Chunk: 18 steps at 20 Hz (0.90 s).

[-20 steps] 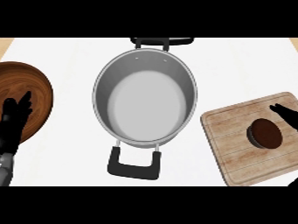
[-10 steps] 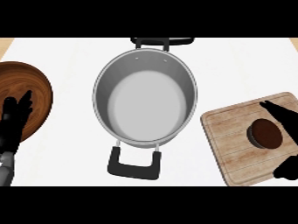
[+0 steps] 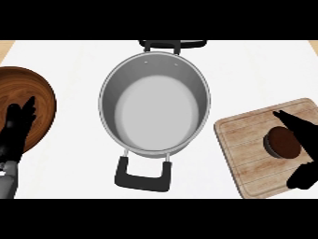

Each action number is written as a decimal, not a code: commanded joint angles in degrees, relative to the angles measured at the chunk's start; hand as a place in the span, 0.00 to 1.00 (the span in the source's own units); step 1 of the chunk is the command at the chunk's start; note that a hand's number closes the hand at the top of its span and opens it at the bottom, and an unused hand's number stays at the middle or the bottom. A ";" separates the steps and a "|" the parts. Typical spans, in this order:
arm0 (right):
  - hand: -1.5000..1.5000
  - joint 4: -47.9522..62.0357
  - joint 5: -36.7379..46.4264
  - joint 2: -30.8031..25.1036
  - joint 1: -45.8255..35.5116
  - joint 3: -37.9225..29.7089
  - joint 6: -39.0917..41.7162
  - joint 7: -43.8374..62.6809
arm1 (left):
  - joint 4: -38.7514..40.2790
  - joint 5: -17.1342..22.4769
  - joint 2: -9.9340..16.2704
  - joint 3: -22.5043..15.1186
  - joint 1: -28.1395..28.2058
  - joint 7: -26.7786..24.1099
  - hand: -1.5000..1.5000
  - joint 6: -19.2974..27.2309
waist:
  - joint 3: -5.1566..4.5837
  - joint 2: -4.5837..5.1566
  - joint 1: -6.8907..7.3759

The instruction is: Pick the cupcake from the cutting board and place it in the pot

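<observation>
A dark brown cupcake (image 3: 281, 143) sits on the wooden cutting board (image 3: 251, 149) at the right. My right hand (image 3: 311, 142) lies over the board, its fingers stretched past the cupcake's right side and its thumb (image 3: 304, 176) below it; the hand is open and partly covers the cupcake's edge. The steel pot (image 3: 154, 106) with black handles stands in the middle, nothing inside it. My left hand (image 3: 15, 130) rests open at the left, fingers up, over a wooden plate.
A round dark wooden plate (image 3: 10, 100) lies at the left edge under the left hand. The pot's near black handle (image 3: 143, 175) sticks out toward me. White counter top lies between the pot and the board.
My right hand has shifted left across the board, closing in on the cupcake's right side. The left hand and the pot have not moved.
</observation>
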 commanded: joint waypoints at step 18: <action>0.00 15.26 8.90 7.97 -4.65 -3.97 -1.21 -8.16 | -5.02 -6.35 -4.57 2.55 0.58 3.24 0.50 -2.66 | 0.01 -0.01 0.07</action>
